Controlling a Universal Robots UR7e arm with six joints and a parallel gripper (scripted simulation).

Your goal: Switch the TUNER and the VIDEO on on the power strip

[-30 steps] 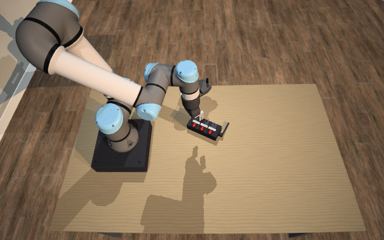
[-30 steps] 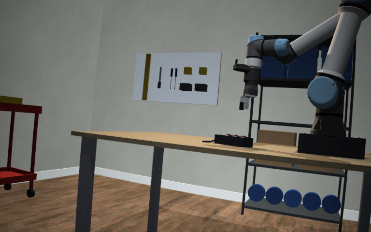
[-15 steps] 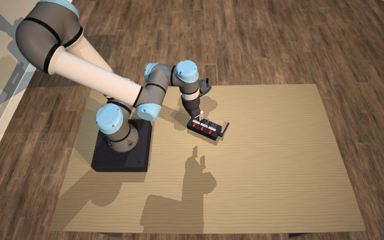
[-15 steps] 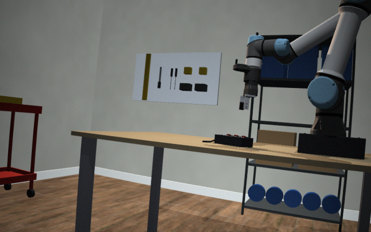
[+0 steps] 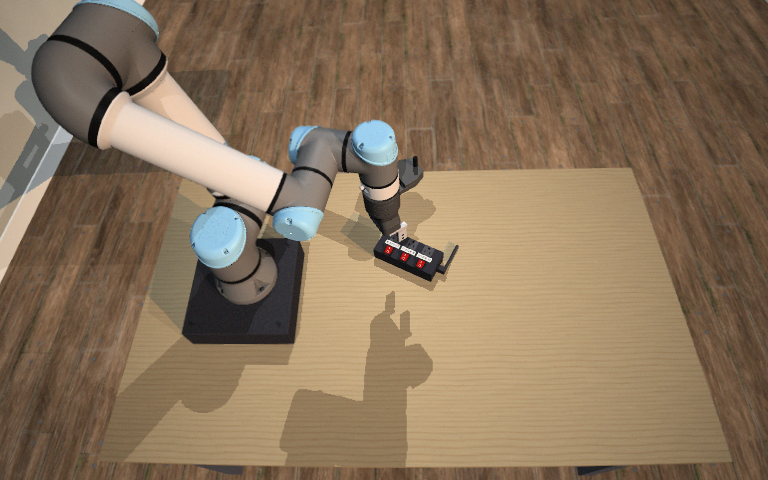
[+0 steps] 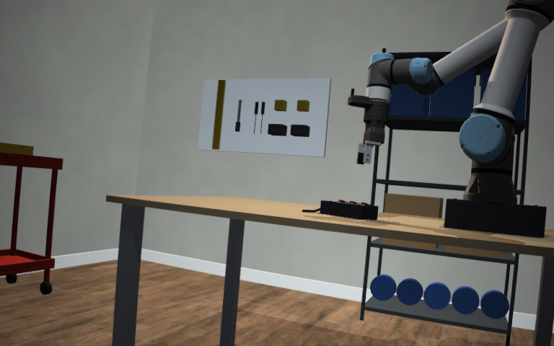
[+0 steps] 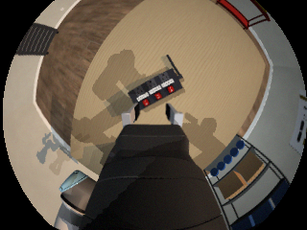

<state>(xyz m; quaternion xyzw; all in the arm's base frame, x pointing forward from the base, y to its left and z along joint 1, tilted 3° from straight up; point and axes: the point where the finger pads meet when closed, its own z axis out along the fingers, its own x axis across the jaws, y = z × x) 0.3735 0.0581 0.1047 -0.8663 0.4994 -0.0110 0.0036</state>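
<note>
A black power strip [image 5: 412,255] [image 6: 348,209] [image 7: 155,91] lies flat on the wooden table [image 5: 538,316] [image 6: 212,205], right way up. It bears three red rocker switches [image 5: 407,252] [image 7: 157,98] in a row, each under a small white label; the labels are too small to read. A short black cable stub [image 5: 450,255] sticks out of its right end. My gripper [image 5: 399,230] [image 6: 364,156] [image 7: 153,108] is open and empty. It hangs well above the strip, over its left end, fingers pointing down.
The arm's black base [image 5: 243,316] [image 6: 494,218] stands on the table left of the strip. A shelf rack [image 6: 441,183] with blue discs stands behind the table. A red cart [image 6: 24,212] stands far left. A white tool board [image 6: 263,116] hangs on the wall.
</note>
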